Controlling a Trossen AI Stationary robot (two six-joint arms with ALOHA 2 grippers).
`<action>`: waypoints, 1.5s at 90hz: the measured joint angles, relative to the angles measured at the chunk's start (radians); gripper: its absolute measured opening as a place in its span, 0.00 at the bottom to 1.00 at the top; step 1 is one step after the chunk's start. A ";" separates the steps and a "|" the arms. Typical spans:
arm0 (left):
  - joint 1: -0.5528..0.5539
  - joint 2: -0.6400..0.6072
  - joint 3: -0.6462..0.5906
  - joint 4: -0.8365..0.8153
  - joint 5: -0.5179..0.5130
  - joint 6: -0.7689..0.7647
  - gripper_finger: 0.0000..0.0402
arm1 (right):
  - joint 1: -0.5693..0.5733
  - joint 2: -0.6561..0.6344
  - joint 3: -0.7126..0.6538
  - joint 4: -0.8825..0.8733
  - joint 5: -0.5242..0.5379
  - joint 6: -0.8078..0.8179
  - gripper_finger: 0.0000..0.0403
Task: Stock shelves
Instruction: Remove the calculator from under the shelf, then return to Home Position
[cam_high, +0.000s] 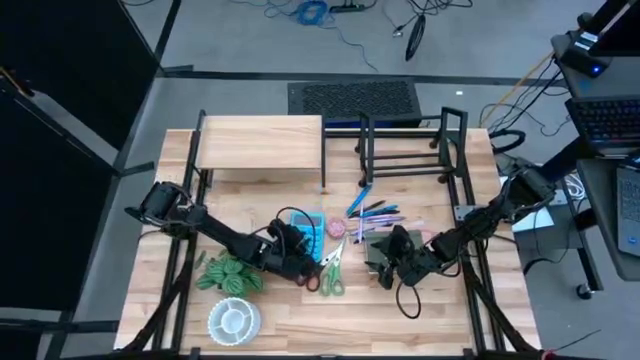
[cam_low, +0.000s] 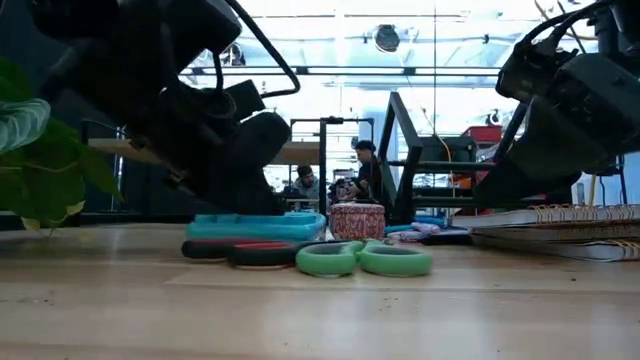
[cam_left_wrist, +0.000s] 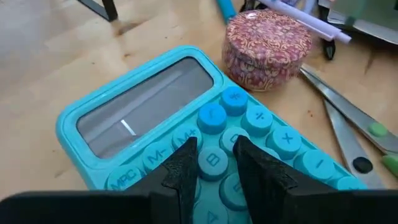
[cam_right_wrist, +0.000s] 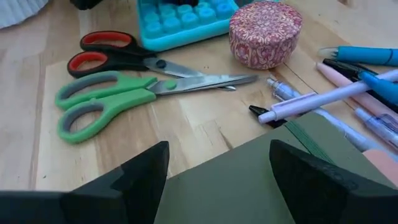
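Left jaws: left gripper has its two dark fingers a narrow gap apart, tips resting on the keys of the turquoise calculator; nothing is pinched between them.
Right jaws: right gripper has its fingers spread wide over the olive-green notebook cover; whether the tips touch it cannot be told.
Near items, low view: green-handled scissors lie closest, with red-and-black scissors just behind, and the calculator and a patterned round tin beyond; a stack of spiral notebooks sits under the right gripper.
Right wrist view only: the two pairs of scissors lie with blades crossing, the tin stands just beside the calculator, and pens are scattered beside the notebook.
High view only: a leafy green plant and a white sectioned dish sit at the near left of the table, apart from both grippers.
Far items, shelves: the pale-wood riser shelf and the black wire rack stand side by side along the far edge, well apart from both grippers; nothing shows on the wooden top.
Low view background: seated people appear in the room behind the rack.
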 joint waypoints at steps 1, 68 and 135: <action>0.000 -0.003 0.001 -0.002 0.000 0.004 0.24 | 0.000 0.000 0.000 0.000 0.000 -0.002 0.65; 0.021 -0.448 0.038 -0.035 0.109 0.559 0.22 | -0.011 -0.227 0.075 -0.043 -0.025 -0.349 0.65; 0.244 -0.572 0.036 -0.047 0.521 0.805 0.00 | -0.439 -0.953 0.094 -0.608 -0.467 -0.660 0.03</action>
